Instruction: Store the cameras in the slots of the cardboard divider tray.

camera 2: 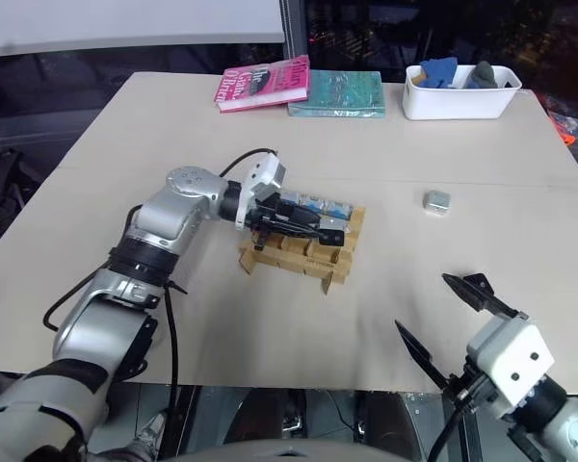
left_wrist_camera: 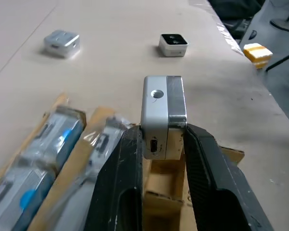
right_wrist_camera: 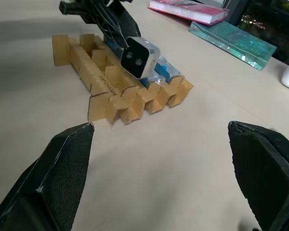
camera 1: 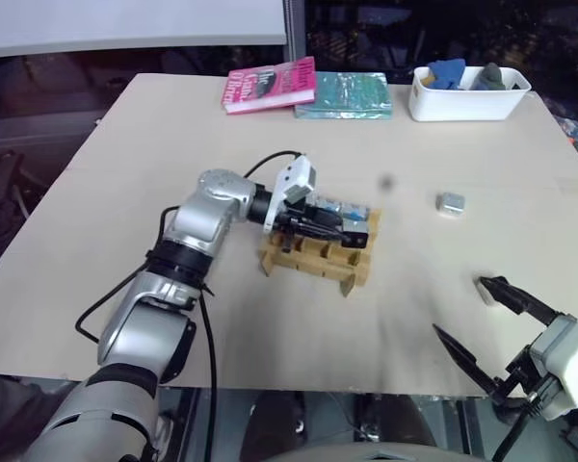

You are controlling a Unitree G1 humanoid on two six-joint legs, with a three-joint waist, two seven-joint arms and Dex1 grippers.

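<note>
Left hand [left_wrist_camera: 161, 159] clamped shut, right hand [right_wrist_camera: 159, 168] spread wide

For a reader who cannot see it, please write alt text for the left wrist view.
The left gripper holds a silver camera over the cardboard divider tray. Two more cameras lie on the table beyond.

You get even, soft light on the table [camera 1: 125, 173], with faint shadows. Beyond its far edge the room is dark.
</note>
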